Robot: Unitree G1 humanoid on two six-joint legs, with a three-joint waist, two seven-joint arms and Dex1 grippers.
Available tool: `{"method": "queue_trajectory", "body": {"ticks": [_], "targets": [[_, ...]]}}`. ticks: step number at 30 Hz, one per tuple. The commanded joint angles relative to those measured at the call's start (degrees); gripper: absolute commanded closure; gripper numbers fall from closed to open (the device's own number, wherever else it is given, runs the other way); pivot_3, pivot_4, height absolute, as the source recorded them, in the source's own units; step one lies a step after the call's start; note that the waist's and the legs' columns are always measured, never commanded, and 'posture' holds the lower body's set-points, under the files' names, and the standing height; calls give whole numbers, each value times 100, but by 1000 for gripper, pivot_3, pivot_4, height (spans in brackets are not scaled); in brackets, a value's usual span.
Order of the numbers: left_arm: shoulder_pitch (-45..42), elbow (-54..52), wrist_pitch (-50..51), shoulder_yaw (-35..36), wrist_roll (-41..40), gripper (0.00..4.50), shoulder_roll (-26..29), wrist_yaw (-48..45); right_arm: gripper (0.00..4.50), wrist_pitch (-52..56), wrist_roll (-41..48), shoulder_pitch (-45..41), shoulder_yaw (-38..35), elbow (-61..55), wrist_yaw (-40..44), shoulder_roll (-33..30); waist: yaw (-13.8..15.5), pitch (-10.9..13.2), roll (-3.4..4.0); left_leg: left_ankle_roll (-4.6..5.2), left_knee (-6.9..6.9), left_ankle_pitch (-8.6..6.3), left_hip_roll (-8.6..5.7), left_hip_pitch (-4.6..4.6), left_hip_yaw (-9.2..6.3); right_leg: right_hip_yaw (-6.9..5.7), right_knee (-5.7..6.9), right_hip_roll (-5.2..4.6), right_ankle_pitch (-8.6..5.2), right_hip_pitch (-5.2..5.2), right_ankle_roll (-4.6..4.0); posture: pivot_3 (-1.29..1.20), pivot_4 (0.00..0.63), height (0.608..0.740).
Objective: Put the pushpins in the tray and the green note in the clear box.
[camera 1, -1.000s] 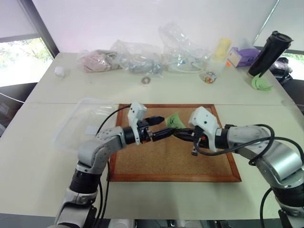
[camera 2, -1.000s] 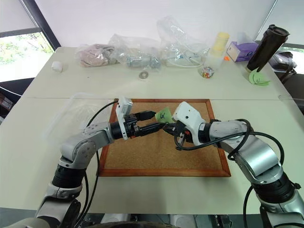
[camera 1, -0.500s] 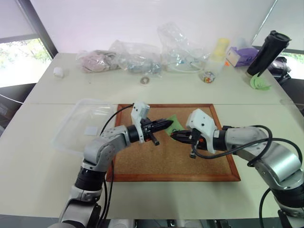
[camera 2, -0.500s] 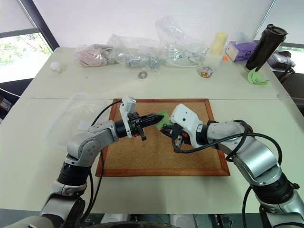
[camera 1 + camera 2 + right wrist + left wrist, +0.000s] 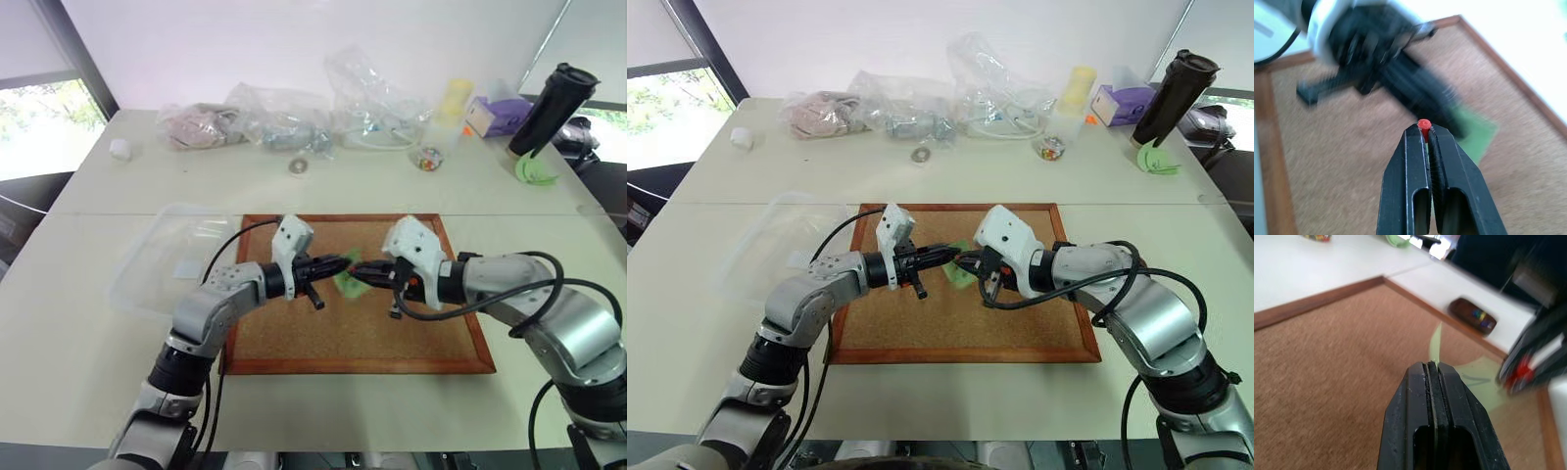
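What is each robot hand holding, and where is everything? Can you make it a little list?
left gripper: shut on the green note, pinching its edge
right gripper: shut on a red pushpin
green note: lifted over the cork board, between the two grippers
tray: on the table just past the board's frame, small coloured bits inside
clear box: on the table by the board's left side
far edge of table: clear plastic bags, small jar, dark bottle
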Motion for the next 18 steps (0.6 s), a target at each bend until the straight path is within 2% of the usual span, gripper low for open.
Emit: {"method": "queue_trajectory", "body": {"ticks": [1, 7, 13, 18], "targets": [[76, -108, -169, 15, 58, 4470, 35, -92, 4500, 41, 69, -152, -327, -94, -122, 13, 3, 0, 0, 2, 0, -1, 0, 0, 0, 0, 0, 0, 0, 0, 0, 0, 150, 740], [83, -121, -107, 238, -51, 4470, 84, -98, 4500, 247, 246, -111, -899, -10, -274, -67, 12, 0, 0, 7, 0, -4, 1, -3, -1, 0, -2, -3, 0, 0, 0, 0, 150, 740], [-2, -1052, 727, 1091, -1159, 4470, 422, -173, 4500, 282, 10, 666, -2411, 625, -461, -564, 12, 1, -1, 9, 0, -5, 1, -7, -3, -1, -2, -5, 0, 0, 0, 0, 150, 740], [-191, -1520, 1140, 1702, -1655, 4470, 811, 37, 4500, -129, -427, 1335, -2897, 1249, -429, -948, 12, 1, 0, 10, 0, -5, 1, -1, -1, 0, 0, -1, 0, 5, 0, 0, 150, 740]]}}
